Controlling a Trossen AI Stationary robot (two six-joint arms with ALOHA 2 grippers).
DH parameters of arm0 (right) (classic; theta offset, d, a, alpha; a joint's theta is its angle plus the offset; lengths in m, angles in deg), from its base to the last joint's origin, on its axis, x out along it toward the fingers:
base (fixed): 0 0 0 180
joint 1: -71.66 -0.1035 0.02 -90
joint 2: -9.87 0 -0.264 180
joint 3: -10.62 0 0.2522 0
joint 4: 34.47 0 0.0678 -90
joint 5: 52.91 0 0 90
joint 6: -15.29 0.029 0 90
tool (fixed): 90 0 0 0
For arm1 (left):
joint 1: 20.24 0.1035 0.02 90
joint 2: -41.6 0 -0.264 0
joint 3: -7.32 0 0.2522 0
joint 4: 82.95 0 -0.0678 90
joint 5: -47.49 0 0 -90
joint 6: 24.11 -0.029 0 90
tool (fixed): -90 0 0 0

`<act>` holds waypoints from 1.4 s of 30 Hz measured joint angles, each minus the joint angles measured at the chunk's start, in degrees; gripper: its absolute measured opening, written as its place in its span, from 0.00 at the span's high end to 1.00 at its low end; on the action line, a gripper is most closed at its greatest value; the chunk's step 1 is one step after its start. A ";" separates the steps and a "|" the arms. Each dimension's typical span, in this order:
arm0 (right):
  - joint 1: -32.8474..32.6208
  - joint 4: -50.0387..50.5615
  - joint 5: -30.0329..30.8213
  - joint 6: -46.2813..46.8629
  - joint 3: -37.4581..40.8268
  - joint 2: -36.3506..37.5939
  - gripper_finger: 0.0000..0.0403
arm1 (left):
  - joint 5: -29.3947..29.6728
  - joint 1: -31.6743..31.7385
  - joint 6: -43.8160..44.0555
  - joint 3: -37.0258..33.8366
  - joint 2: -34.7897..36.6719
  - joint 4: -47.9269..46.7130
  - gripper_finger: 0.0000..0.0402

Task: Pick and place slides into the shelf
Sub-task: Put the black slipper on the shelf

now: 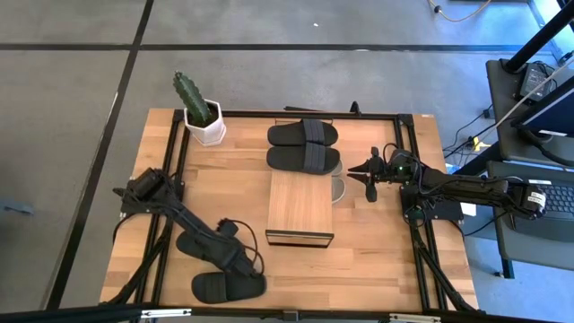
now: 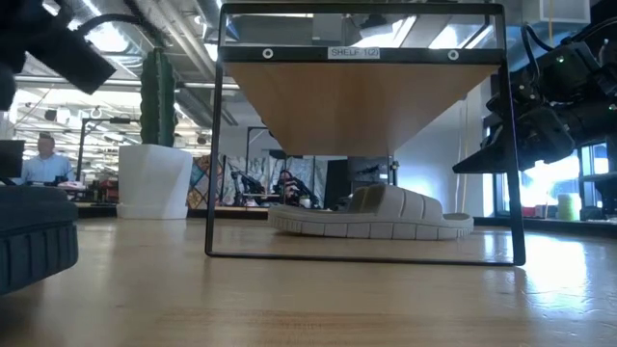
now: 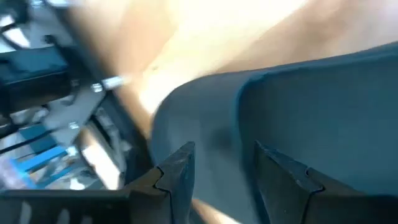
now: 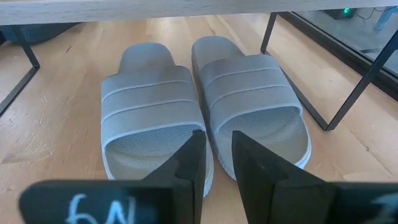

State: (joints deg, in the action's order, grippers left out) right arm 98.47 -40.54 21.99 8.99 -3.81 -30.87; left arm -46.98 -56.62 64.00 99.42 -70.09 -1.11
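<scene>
Overhead, table-level and two close wrist views, sharing the shelf (image 1: 300, 207).

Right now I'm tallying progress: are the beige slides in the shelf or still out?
In. The two beige slides lie side by side under the shelf top, between its dark legs.

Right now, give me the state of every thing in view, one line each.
shelf, upright, two black slides on top
beige slides, side by side under the shelf, soles down
far black slides, paired on top of the shelf, at its far end
near black slides, by the left arm, unshelved
left gripper, open over a black slide
right gripper, slightly open, empty, facing the beige slides
cactus pot, upright
</scene>
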 joint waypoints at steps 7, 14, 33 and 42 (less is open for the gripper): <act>0.01 0.00 0.00 0.00 0.01 0.00 0.80 | -0.23 -2.04 1.13 0.00 -0.60 -1.08 0.62; 0.01 0.00 0.00 0.00 0.00 0.00 0.80 | -0.35 -3.90 1.49 -1.67 -0.60 -1.35 0.62; 0.00 0.01 0.00 0.02 0.02 0.00 0.80 | 0.87 -4.00 1.39 -2.32 -0.55 2.20 0.62; 0.00 0.00 0.00 -0.10 0.02 -0.01 0.80 | 3.25 -4.07 1.43 -2.32 -0.55 1.53 0.64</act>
State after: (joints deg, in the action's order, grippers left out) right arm 98.47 -40.54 21.99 8.89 -3.79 -30.87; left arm -43.73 -60.69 65.43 97.11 -70.64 0.42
